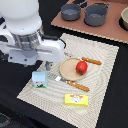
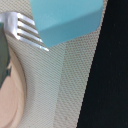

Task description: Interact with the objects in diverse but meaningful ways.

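— Gripper first: can you see how it stands?
— Only a dark stub shows under the big white arm in the exterior view, and the wrist view shows a dark finger at its left edge. I cannot tell whether the fingers are apart or together. It hangs above the mat, near the carton and the plate's edge.
— What is the surface like?
— A pale woven mat lies at an angle on a black table. The wrist view shows the weave up close, with the black table beside it.
— And the toy foods?
— The tomato sits on the round tan plate, toward the exterior view's right side of it. The carton stands upright on the mat, on the exterior view's left of the plate; its blue top fills part of the wrist view. The yellow box lies flat on the mat, nearer the camera than the plate, apart from it.
— Cutlery?
— A fork with an orange handle lies just beside the plate's near rim, tines toward the carton. A second orange handle lies at the far rim.
— Beyond the mat?
— A brown board carries two grey pots, with a pale bowl at the frame edge.
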